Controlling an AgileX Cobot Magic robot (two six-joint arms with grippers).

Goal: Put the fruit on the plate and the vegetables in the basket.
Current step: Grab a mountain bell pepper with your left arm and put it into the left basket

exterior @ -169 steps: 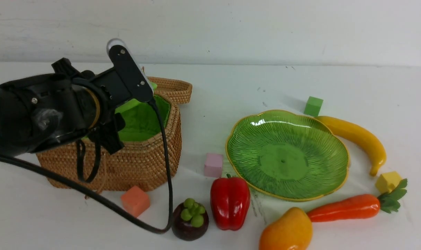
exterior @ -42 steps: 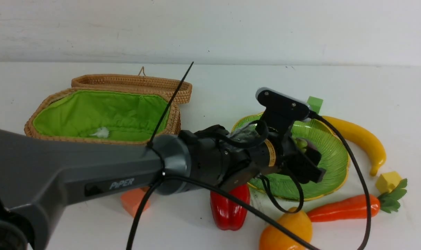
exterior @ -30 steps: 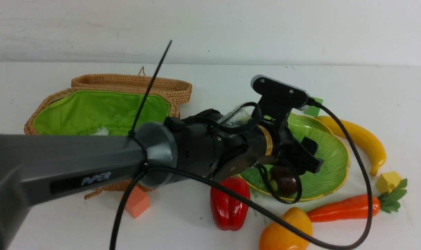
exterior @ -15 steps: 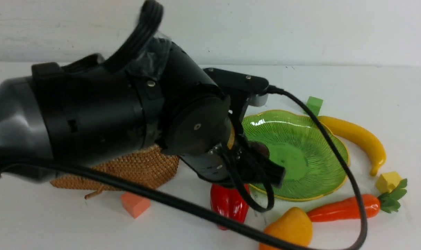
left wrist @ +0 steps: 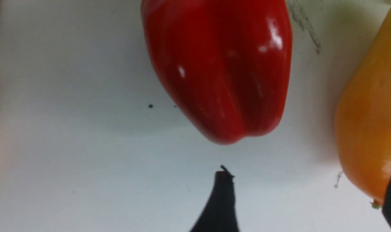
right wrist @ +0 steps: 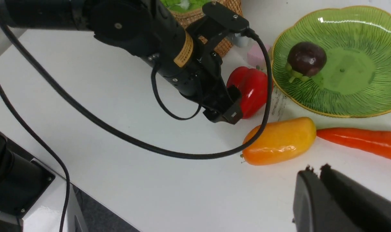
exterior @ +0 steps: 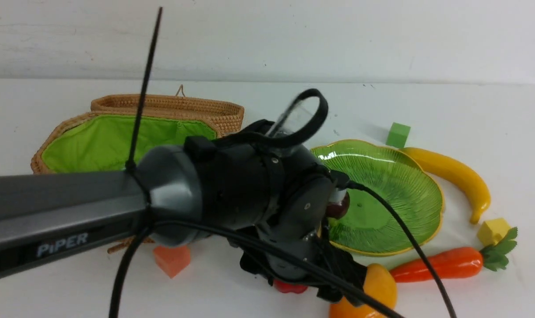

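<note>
Now left jaws spread near red pepper (left wrist: 221, 64) — right jaws pressed together; mangosteen (right wrist: 306, 58) on plate (right wrist: 360, 103).

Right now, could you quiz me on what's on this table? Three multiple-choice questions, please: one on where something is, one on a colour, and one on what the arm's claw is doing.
1. Where is the mangosteen?
A. in the basket
B. on the plate
C. in the left gripper

2. What colour is the basket's lining?
A. blue
B. bright green
C. white

3. What state is the left gripper in?
A. shut on the red pepper
B. shut on the mangosteen
C. open and empty, close to the red pepper

Answers:
1. B: the right wrist view shows it lying on the plate.
2. B: green cloth shows inside the basket in the front view.
3. C: the left wrist view shows its jaws wide apart with nothing between them and the pepper just ahead.
</note>
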